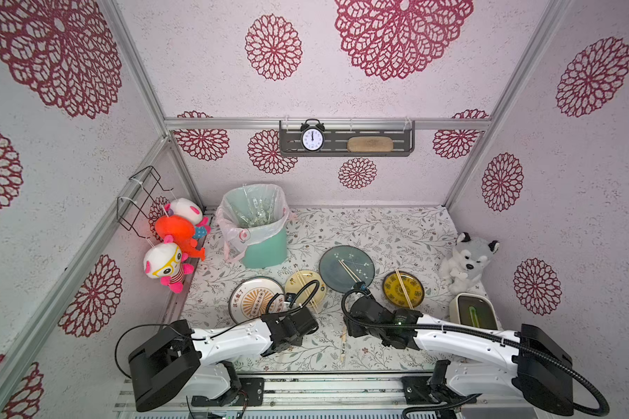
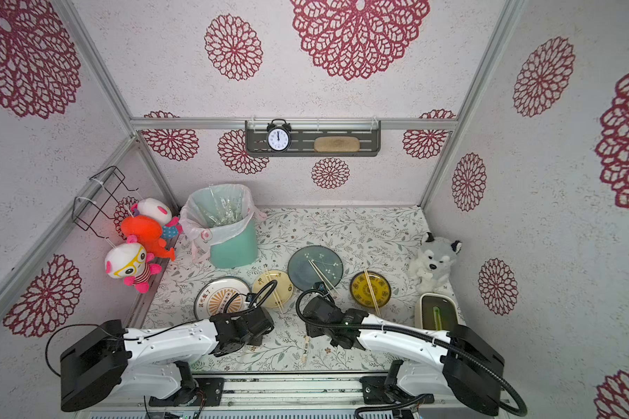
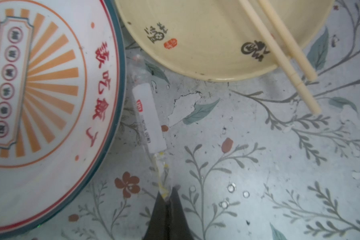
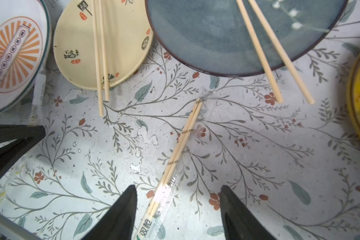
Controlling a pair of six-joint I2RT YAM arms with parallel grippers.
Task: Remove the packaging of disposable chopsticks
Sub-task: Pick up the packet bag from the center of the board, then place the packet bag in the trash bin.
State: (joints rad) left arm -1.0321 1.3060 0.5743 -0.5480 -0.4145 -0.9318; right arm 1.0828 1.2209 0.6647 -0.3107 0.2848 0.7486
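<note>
Packaging sleeves (image 1: 256, 214), crinkly clear plastic, are heaped in the biggest container here, a mint-green plastic bin (image 1: 266, 250) with a pinkish-white liner bag (image 1: 233, 232), standing well beyond both sets of jaws. Next size down: a round blue-grey glazed plate (image 4: 206, 35) just ahead of the right gripper (image 4: 178, 187), carrying one bare pair of pale bamboo chopsticks (image 4: 260, 54) with the ends poking over the rim. A white plate with an orange sunburst print (image 3: 50, 187) sits right beside the left gripper (image 3: 168, 193). Ahead of those jaws, a smooth cream plate with dark brush characters (image 3: 206, 41) holds a second bare pair (image 3: 277, 52). A glossy yellow dish (image 1: 416, 290), off to the side of the right jaws away from the other arm, has a third pair (image 1: 403, 288) lying across it. Right jaws are spread wide, one either side of a wrapped pair (image 4: 180, 143) lying flat on the floral tablecloth (image 4: 268, 176), with gaps both sides. Left jaws are pinched tight on the end of a thin clear sleeve with a white paper label (image 3: 149, 118), which runs away from the jaws along the sunburst plate's rim.
</note>
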